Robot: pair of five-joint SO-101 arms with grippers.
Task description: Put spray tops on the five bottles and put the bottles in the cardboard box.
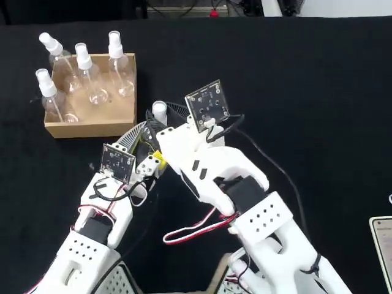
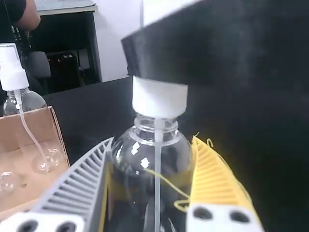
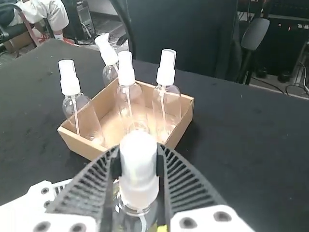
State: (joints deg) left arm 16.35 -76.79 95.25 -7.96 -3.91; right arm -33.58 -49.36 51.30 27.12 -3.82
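Bottle (image 2: pixel 145 162) base cut off; right hand (image 3: pixel 138 150) partly hides spray top (image 3: pixel 138 181)

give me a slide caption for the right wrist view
Right gripper grips a spray top on a bottle; four topped bottles sit in the box.

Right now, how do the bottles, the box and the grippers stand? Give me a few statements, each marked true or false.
1. Four capped bottles stand in the cardboard box. True.
2. The left gripper is open and empty. False: it is shut on the fifth bottle.
3. The right gripper clamps that bottle's spray top. True.
4. The fifth bottle lies in the box. False: the grippers hold it outside the box, beside it.
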